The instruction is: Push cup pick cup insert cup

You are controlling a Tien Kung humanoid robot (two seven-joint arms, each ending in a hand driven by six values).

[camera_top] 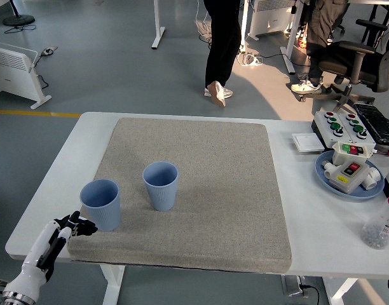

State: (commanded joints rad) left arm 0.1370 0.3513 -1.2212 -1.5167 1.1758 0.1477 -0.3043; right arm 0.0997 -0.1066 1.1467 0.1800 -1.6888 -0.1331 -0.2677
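Observation:
Two light blue cups stand upright on the grey mat [207, 190]: one cup [101, 204] near the mat's front left corner, the other cup [161, 185] a little to its right and farther back. They stand apart. My left hand [77, 224] comes in from the lower left, fingers spread and holding nothing, its fingertips close beside the base of the left cup. My right hand is out of the picture.
A blue plate [347, 181] with a button box, a control panel [347, 127] and a clear bottle [380, 225] crowd the table's right end. People and an office chair are on the floor beyond the far edge.

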